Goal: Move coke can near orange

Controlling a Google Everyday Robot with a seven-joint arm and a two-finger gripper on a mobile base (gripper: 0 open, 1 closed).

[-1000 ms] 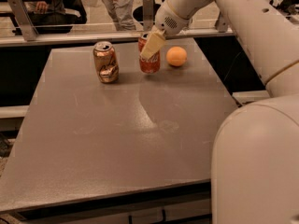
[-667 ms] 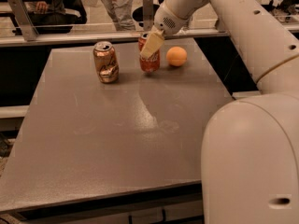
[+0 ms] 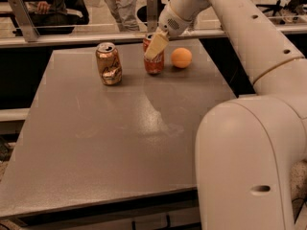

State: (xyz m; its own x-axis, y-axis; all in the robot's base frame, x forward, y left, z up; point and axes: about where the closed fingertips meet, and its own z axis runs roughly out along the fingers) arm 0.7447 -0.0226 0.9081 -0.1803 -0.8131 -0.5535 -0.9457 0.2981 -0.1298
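Note:
The red coke can [image 3: 154, 65] stands upright at the far side of the grey table [image 3: 120, 143]. The orange [image 3: 181, 58] lies just to its right, a small gap between them. My gripper [image 3: 154, 44] comes down from the upper right on the white arm and sits at the top of the coke can, covering its upper front. The can's base rests on the table.
A shiny copper-gold can [image 3: 109, 63] stands to the left of the coke can. My white arm and base [image 3: 249, 143] fill the right side. A rail with a glass panel [image 3: 72, 37] runs behind the table's far edge, with people beyond it.
The gripper stays at the coke can's top, and the can, orange and copper can have not moved. The near part of my arm has shifted slightly.

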